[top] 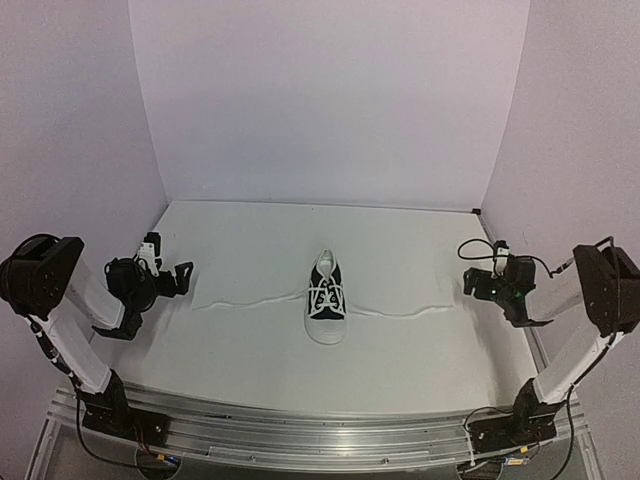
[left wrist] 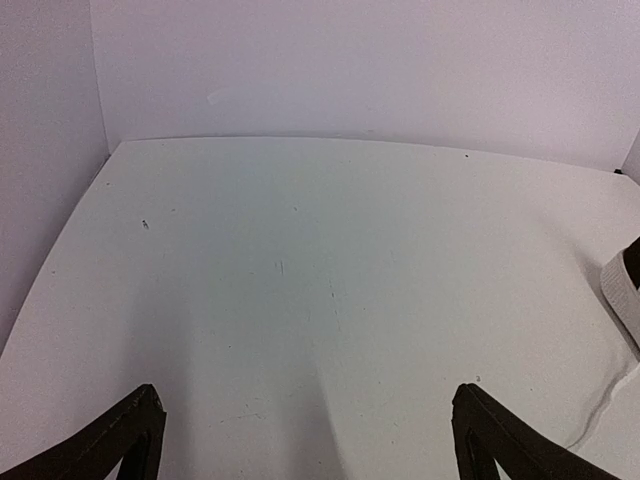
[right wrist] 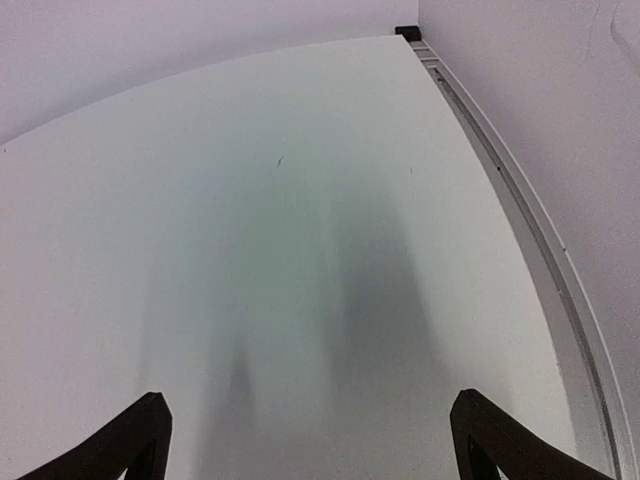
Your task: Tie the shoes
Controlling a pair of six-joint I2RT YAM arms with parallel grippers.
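A small black sneaker (top: 326, 298) with a white toe cap and sole stands at the table's middle, toe toward me. Its white laces lie untied: one (top: 250, 300) runs left across the table, the other (top: 405, 313) runs right. My left gripper (top: 160, 295) is open and empty, just left of the left lace's end. My right gripper (top: 490, 295) is open and empty, just right of the right lace's end. In the left wrist view the fingers (left wrist: 120, 440) stand wide apart, with the shoe's edge (left wrist: 625, 290) and a bit of lace (left wrist: 600, 410) at the right. The right wrist view shows its fingers (right wrist: 500, 435) wide apart over bare table.
The white table (top: 400, 370) is closed in by pale walls at the back (top: 330, 100) and both sides. A metal rail (right wrist: 520, 210) runs along the table's right edge by the wall. The arms' base rail (top: 300, 430) lies at the near edge.
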